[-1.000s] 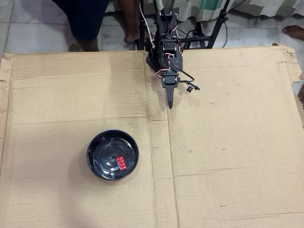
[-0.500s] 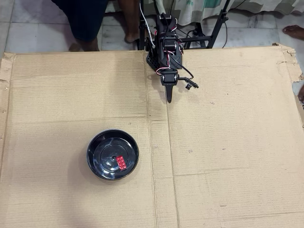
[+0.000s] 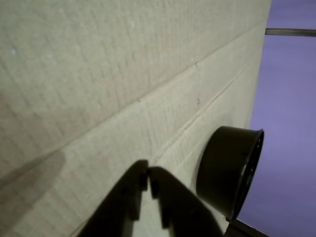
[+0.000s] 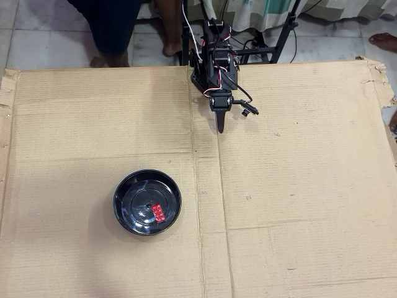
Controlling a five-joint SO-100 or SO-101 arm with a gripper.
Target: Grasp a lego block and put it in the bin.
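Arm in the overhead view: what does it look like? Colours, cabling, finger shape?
The arm is all black, built from blocky stacked segments. Thin red and white wires loop along it, and a small black part juts out to the right near the wrist. The gripper tapers to a narrow point; in the wrist view its fingers are dark, with stepped inner edges.

Lego block (image 4: 159,212) inside the bin (image 4: 127,214), end effector (image 4: 220,127) well apart.
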